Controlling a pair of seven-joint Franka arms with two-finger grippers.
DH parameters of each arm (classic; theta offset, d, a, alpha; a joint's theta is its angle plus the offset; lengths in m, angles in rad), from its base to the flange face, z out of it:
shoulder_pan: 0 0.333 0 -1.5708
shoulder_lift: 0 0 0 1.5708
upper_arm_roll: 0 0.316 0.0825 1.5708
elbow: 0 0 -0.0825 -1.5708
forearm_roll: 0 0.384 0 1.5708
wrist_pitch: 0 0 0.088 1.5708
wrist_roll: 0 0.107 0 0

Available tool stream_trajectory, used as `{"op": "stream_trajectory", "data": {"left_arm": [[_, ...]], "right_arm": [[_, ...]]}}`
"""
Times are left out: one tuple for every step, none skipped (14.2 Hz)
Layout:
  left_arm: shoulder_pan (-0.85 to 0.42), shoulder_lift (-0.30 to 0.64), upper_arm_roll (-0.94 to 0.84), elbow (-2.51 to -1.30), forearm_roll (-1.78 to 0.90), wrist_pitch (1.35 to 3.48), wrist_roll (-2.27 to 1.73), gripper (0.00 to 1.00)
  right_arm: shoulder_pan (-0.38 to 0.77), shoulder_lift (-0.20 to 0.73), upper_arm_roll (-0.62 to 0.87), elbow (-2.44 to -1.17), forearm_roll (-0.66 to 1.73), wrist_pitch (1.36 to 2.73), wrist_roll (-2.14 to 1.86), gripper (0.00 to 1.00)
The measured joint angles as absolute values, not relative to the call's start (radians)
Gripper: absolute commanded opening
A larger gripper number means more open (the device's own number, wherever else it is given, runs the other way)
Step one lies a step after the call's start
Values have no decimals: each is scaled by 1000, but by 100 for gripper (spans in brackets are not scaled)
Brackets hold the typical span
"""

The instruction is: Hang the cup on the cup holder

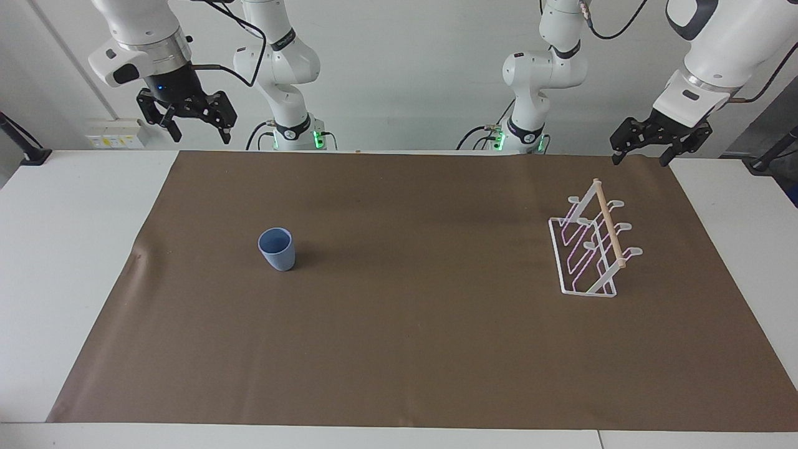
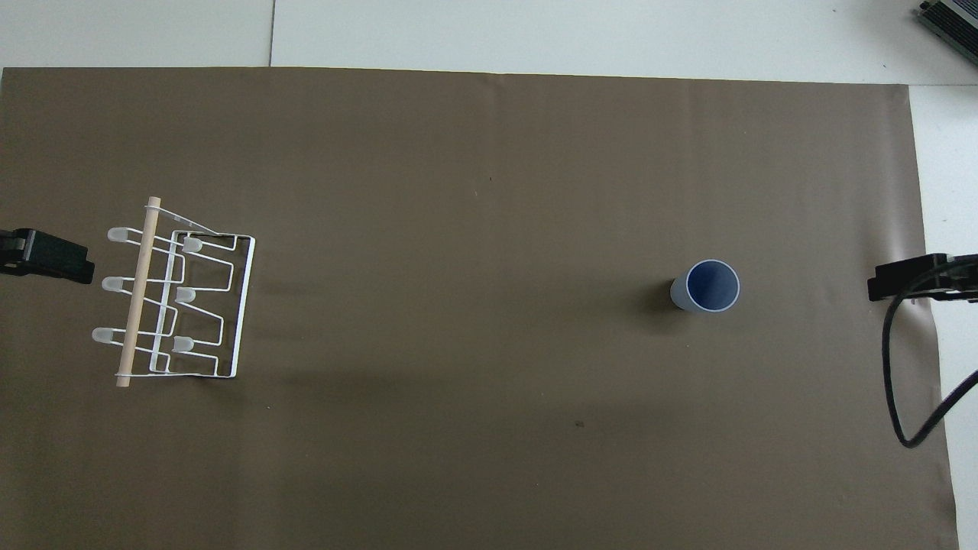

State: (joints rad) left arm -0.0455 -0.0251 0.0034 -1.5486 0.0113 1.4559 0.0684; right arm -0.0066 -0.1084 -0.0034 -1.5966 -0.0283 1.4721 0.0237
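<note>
The light blue cup (image 1: pixel 277 248) (image 2: pixel 707 286) stands upright, mouth up, on the brown mat toward the right arm's end of the table. The white wire cup holder (image 1: pixel 592 249) (image 2: pixel 179 302) with its wooden bar stands toward the left arm's end, with nothing on its prongs. My right gripper (image 1: pixel 198 133) (image 2: pixel 901 279) hangs open and holds nothing, high over the middle of the mat's short edge at the right arm's side, well away from the cup. My left gripper (image 1: pixel 640 159) (image 2: pixel 53 258) is also open and holds nothing, raised over the middle of the mat's short edge beside the holder without touching it.
A brown mat (image 1: pixel 411 349) covers most of the white table (image 1: pixel 68 249). A black cable (image 2: pixel 905 382) loops down from the right arm over the mat's edge. A dark device (image 2: pixel 947 19) sits at the table's corner farthest from the robots.
</note>
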Motion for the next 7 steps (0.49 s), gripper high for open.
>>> {"op": "stream_trajectory", "data": {"left_arm": [[-45,-25,4,-1549,11,1456,68,100],[-45,-25,4,-1549,11,1456,68,100],[-45,-25,4,-1549,11,1456,68,100],[-45,-25,4,-1549,11,1456,68,100],[-45,-25,5,-1549,11,1456,68,100],[-45,-25,5,-1549,11,1456,68,100],[-45,-25,5,-1549,11,1456,68,100]], "right_arm": [[-7,-109,-3,-1598,-28,1472,24,100],[-7,-109,-3,-1598,-28,1472,24,100],[-7,-109,-3,-1599,-28,1472,24,100],[-7,-109,-3,-1600,-28,1472,24,100],[-6,-109,-3,-1601,-28,1472,24,100],[-6,-109,-3,-1602,-28,1473,24,100],[-6,-110,-2,-1602,-28,1473,24,100]]}}
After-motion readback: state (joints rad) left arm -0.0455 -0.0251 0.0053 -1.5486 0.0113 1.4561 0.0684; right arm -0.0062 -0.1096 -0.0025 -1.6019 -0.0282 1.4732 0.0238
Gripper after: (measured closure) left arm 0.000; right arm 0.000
